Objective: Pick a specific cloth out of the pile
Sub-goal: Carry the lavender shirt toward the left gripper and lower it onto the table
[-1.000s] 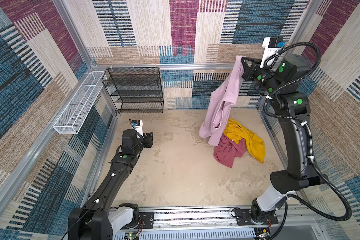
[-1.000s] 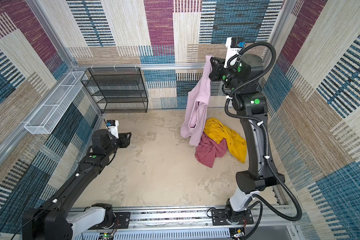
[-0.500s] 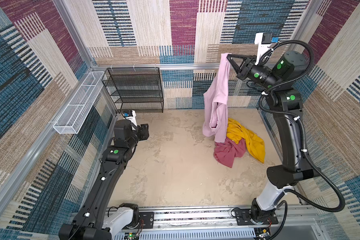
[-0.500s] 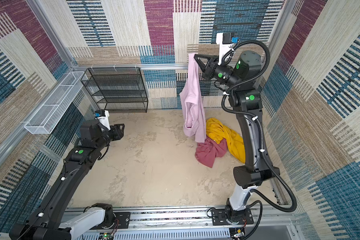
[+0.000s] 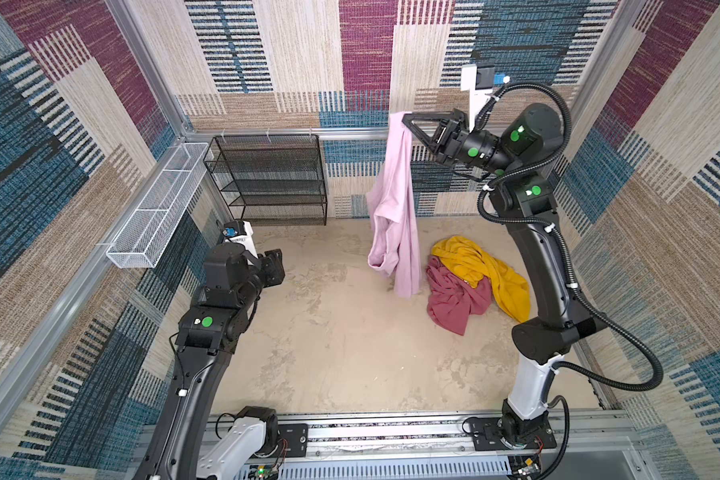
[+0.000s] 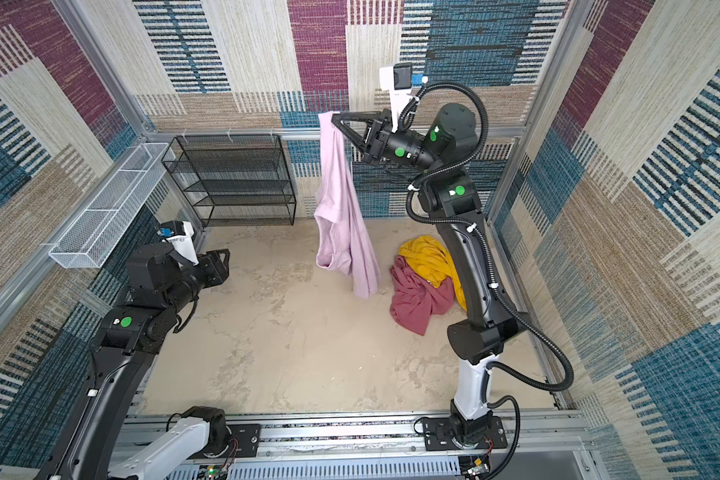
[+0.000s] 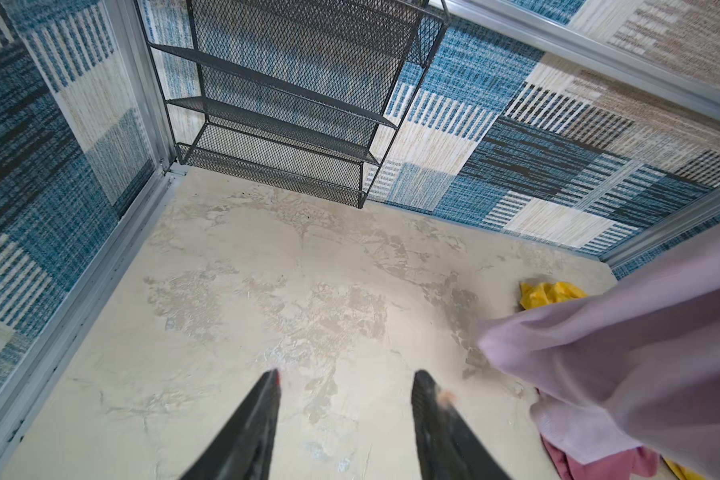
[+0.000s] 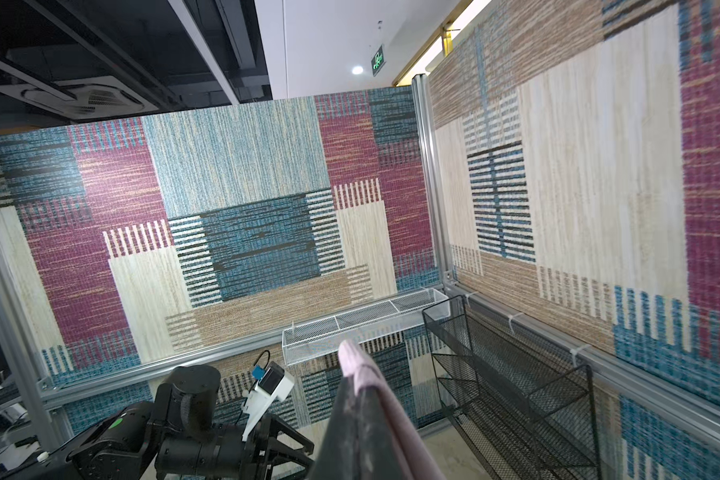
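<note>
Both top views, right gripper [image 5: 406, 118]: raised high near the back wall, jaws pinched tight on the top edge of the cloth [image 5: 395, 216].
Both top views, cloth: pale lilac-pink, hanging in one long drape clear of the pile [image 5: 476, 282], its lower end dangling just left of the heap.
Both top views, pile: mustard-yellow cloth [image 5: 481, 266] and rose-red cloth [image 5: 454, 301] crumpled together on the table [image 5: 350, 357], toward the back right.
Both top views, left gripper [image 5: 276, 266]: held well above the table's left side, well apart from the cloth, empty.
Left wrist, left gripper [image 7: 346, 388]: jaws parted over bare table, nothing between them. The cloth [image 7: 641, 353] fills one edge, with yellow and rose-red fabric peeking past it.
Right wrist, right gripper [image 8: 356, 390]: fingers together, lilac-pink fabric clamped and draped over them. A black mesh rack [image 8: 516, 395] and a white wire basket [image 8: 366, 320] stand beyond.
</note>
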